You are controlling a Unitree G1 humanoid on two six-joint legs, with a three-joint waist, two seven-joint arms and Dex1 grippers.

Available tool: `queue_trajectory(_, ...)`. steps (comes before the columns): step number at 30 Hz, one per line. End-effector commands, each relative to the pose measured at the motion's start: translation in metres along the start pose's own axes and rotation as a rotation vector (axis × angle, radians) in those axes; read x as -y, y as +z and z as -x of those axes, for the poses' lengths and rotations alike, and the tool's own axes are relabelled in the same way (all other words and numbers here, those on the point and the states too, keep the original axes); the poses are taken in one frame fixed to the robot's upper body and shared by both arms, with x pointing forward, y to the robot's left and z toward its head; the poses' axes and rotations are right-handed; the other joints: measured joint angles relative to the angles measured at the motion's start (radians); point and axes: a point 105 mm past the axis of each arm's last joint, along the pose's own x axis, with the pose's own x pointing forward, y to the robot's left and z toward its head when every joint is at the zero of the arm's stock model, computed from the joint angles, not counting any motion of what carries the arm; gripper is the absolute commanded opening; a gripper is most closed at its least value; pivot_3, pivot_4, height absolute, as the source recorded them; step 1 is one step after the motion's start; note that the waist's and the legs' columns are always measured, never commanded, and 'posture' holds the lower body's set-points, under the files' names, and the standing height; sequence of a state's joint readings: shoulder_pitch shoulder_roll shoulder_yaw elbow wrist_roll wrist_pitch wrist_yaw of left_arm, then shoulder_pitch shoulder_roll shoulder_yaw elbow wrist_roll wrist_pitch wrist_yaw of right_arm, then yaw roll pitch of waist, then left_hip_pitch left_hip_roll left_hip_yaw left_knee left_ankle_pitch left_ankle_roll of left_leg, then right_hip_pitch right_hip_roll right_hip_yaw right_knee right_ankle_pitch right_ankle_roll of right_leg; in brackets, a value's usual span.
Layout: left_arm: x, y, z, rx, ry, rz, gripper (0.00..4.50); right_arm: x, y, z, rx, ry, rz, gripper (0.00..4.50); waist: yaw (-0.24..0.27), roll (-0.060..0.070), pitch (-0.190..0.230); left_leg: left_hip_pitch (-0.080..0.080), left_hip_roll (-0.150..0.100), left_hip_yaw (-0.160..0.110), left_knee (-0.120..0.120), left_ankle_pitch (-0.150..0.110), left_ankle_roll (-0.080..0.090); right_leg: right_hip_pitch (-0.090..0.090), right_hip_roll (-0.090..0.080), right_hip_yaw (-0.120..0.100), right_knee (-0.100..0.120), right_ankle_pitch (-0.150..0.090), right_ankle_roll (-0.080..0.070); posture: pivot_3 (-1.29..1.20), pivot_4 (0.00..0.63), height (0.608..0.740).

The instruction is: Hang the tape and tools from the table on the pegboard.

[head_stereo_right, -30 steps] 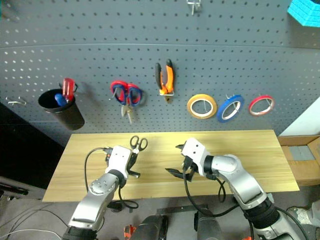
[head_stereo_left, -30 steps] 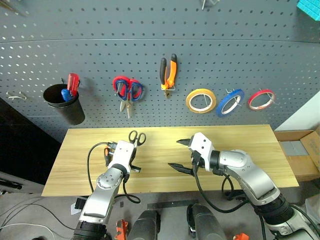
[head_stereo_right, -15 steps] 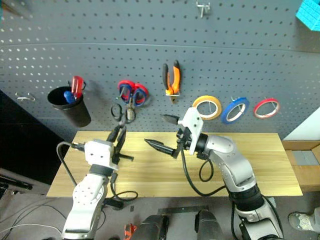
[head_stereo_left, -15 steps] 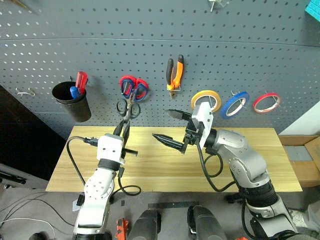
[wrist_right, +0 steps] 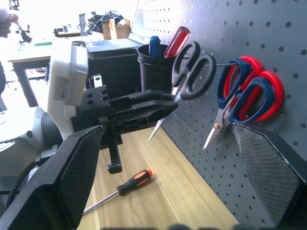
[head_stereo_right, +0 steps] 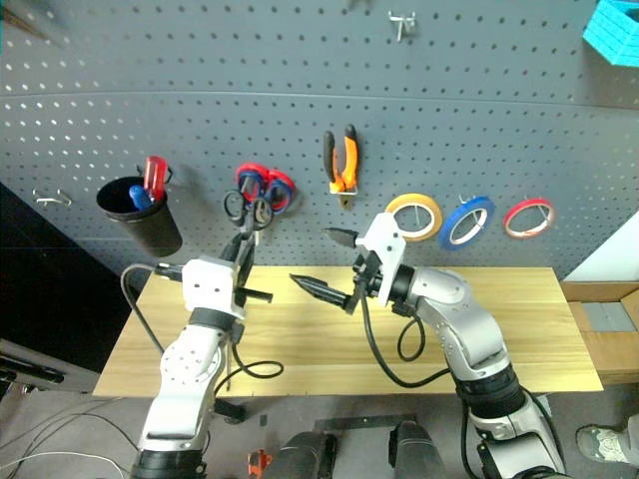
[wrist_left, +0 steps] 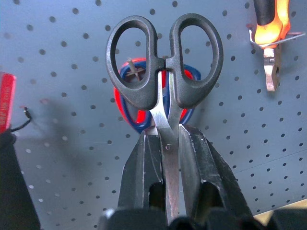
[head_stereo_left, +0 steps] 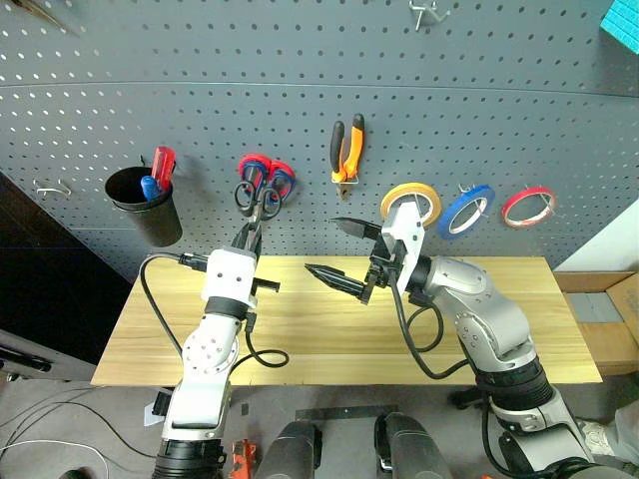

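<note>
My left gripper (head_stereo_left: 248, 239) is shut on the blades of the black-handled scissors (wrist_left: 164, 62). It holds them upright against the pegboard (head_stereo_left: 200, 100), and their handles overlap the red-and-blue scissors (head_stereo_left: 272, 172) hanging there. My right gripper (head_stereo_left: 324, 246) is open and empty above the middle of the table (head_stereo_left: 319, 329), pointing toward the left gripper. The black-and-orange screwdriver (wrist_right: 129, 184) lies on the table below the left gripper. The orange-and-black pliers (head_stereo_left: 344, 148) and the yellow tape (head_stereo_left: 407, 187) hang on the pegboard.
A black cup (head_stereo_left: 145, 205) on the pegboard's left holds a red-handled screwdriver. A blue tape ring (head_stereo_left: 449, 222) and a red tape ring (head_stereo_left: 529, 190) hang right of the yellow one. A cardboard box (head_stereo_left: 604, 309) sits past the table's right end.
Both arms have risen from the table. The left gripper has carried the black scissors up to the pegboard, in front of the red-and-blue pair. The camera has tilted up.
</note>
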State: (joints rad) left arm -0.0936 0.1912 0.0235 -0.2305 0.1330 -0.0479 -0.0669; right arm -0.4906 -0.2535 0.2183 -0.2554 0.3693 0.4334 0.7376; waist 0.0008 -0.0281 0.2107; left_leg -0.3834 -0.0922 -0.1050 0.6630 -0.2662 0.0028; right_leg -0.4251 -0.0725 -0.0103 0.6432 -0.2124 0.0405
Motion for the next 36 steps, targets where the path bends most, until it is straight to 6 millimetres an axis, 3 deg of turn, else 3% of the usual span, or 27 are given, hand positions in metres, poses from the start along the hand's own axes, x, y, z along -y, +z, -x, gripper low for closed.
queue_trajectory(1, -0.001, 0.009, -0.005, 0.037, 0.017, -0.008, 0.13, -0.001, 0.014, 0.0, 0.038, 0.002, 0.054, 4.5, 0.0, 0.0, 0.0, 0.0, 0.0, 0.0, 0.0, 0.0, 0.0, 0.0, 0.0, 0.0, 0.0, 0.0, 0.0, -0.02, 0.133, 0.74)
queue_trajectory(14, -0.01, -0.011, -0.02, -0.057, 0.059, 0.009, 0.13, 0.002, 0.023, -0.003, 0.068, -0.012, 0.072, 4.5, -0.002, 0.0, -0.002, 0.001, 0.0, 0.0, 0.0, 0.0, 0.0, 0.0, 0.0, 0.0, 0.001, 0.0, 0.0, -0.03, 0.133, 0.74)
queue_trajectory(24, -0.004, -0.037, -0.06, -0.157, 0.047, 0.069, 0.13, 0.006, 0.023, -0.003, 0.057, -0.053, 0.092, 4.5, -0.003, -0.001, -0.007, 0.001, -0.001, 0.0, 0.002, 0.0, 0.0, 0.001, 0.001, 0.0, 0.002, 0.001, -0.001, -0.06, 0.137, 0.74)
queue_trajectory(31, 0.001, -0.04, -0.062, -0.168, 0.036, 0.164, 0.13, 0.008, 0.023, -0.001, 0.048, -0.069, 0.099, 4.5, -0.011, -0.001, -0.01, 0.001, 0.0, 0.001, 0.001, 0.002, -0.004, 0.0, 0.0, 0.001, 0.002, 0.001, -0.001, -0.07, 0.134, 0.74)
queue_trajectory(36, 0.0, -0.042, -0.053, -0.186, 0.021, 0.224, 1.82, 0.009, 0.023, 0.0, 0.047, -0.07, 0.099, 4.5, -0.016, -0.001, -0.015, 0.002, 0.0, 0.001, 0.001, 0.002, -0.004, 0.001, 0.0, 0.001, 0.002, 0.002, -0.001, -0.06, 0.142, 0.74)
